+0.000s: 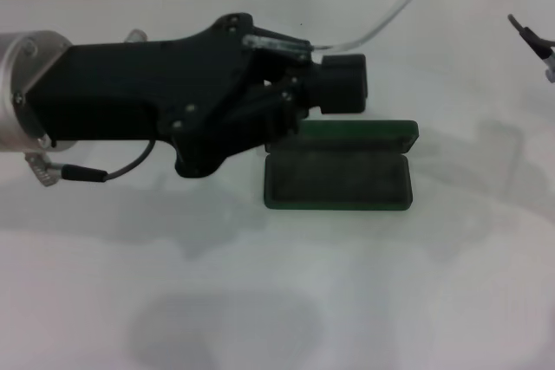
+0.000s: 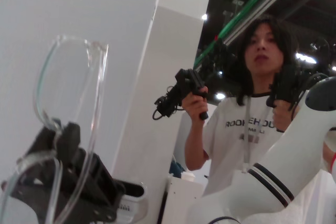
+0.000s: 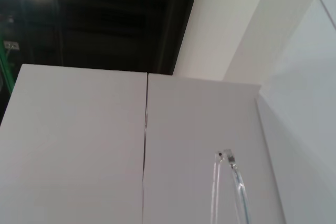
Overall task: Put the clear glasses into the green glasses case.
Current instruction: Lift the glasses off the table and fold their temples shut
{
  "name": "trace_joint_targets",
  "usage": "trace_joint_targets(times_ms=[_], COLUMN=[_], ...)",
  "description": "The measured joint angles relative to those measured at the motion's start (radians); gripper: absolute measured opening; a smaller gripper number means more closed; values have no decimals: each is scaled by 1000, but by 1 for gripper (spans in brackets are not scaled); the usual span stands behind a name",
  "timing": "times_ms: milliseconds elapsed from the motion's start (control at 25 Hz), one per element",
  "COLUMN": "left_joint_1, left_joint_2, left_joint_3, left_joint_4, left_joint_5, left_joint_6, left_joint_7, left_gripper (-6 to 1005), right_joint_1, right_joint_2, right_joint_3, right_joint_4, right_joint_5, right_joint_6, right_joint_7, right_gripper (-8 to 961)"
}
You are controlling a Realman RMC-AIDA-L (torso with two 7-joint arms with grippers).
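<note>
Clear glasses point(image 1: 381, 19) temple points near-left.

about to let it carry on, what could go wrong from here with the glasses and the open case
1. The right hand holds the clear glasses above the table with one temple arm sticking out toward the left; it could catch on the rim of the green glasses case instead of going in.
2. The open case lies loose on the table, so a push may slide it.
</note>
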Motion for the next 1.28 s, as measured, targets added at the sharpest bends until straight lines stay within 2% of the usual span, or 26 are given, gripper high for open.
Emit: trace_joint_targets(times_ms=[280, 840, 1280], left_joint_1=[2, 1, 1], left_joint_2=[1, -1, -3], left_joint_3=[-12, -27, -38], left_joint_4=[0, -8, -36], left_joint_5=[-1, -2, -9], left_joint_6=[1, 0, -1], left_joint_7=[0, 0, 0], left_gripper=[47, 48, 48], right_joint_1=[4, 8, -32], right_joint_2=[-4, -7, -5], right_joint_3=[-34, -47, -27], right_joint_4=[3, 0, -16], right_joint_5=[-14, -155, -188], right_joint_6=[21, 58, 47], right_joint_7=[-1, 1, -4], right_gripper=[67, 67, 67])
